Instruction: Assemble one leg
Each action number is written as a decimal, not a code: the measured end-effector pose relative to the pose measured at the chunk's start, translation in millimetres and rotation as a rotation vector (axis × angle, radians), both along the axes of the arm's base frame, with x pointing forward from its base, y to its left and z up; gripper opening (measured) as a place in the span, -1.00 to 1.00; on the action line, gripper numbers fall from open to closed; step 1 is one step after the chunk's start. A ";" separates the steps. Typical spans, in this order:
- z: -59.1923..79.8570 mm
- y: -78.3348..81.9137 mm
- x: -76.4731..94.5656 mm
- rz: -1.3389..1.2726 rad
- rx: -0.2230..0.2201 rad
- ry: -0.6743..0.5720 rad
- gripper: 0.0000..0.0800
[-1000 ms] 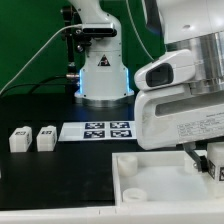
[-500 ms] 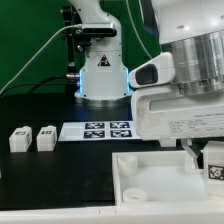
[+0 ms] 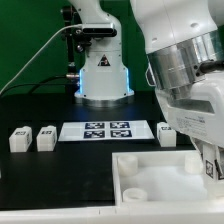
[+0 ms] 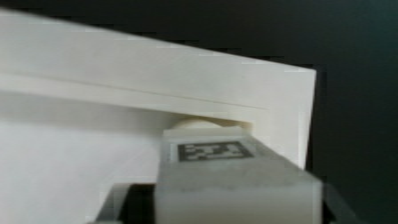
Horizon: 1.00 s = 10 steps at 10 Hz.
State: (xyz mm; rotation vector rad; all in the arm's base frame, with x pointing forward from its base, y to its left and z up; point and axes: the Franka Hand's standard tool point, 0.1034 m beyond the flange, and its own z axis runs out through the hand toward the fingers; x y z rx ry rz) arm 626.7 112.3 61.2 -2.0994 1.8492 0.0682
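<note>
**Leg at the tabletop's edge, under the gripper**

In the exterior view the arm (image 3: 185,70) fills the upper right of the frame, and its gripper (image 3: 212,165) reaches down at the right edge over the white tabletop (image 3: 160,180), which lies in the lower right. The fingers show there, closed on a white leg.

In the wrist view a white leg (image 4: 222,165) carrying a black-and-white marker tag (image 4: 215,151) stands in the lower centre of the frame, just beside a round socket (image 4: 205,125) at the tabletop's raised rim. The tag's pattern holds no readable writing.

On the black table (image 3: 30,105), the marker board (image 3: 106,130) with its four tags lies at centre. Two more tagged legs (image 3: 32,138) lie at centre left, and another (image 3: 167,133) just right of the board. Fine print on the arm's housing is too small to read.
</note>
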 end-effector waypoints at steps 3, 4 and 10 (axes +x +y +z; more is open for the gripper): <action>-0.9 0.0 -0.4 0.056 -0.012 -0.015 0.31; -1.2 0.1 -0.8 0.209 -0.053 -0.052 0.52; 1.9 5.9 3.3 1.018 -0.260 -0.248 0.62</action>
